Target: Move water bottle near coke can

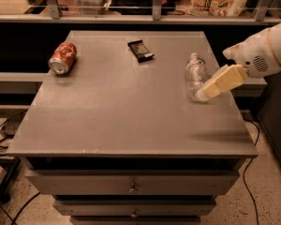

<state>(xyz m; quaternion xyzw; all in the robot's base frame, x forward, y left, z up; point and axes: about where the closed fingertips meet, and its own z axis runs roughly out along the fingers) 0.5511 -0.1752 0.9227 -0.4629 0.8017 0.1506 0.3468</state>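
Observation:
The water bottle (pixel 195 73) is clear crinkled plastic and lies on its side on the right part of the grey table (pixel 126 121), cap pointing away. The coke can (pixel 62 58) is red with a silver top and lies on its side at the far left of the table, far from the bottle. My gripper (pixel 203 95) comes in from the right on a white arm. Its cream tip sits at the near end of the bottle and covers part of it there.
A flat dark snack bar wrapper (pixel 140 49) lies at the back middle, between can and bottle. The table has drawers (pixel 131 187) below its front edge. A rail and shelf (pixel 154 13) run behind it. Cables (pixel 2 135) lie on the floor at left.

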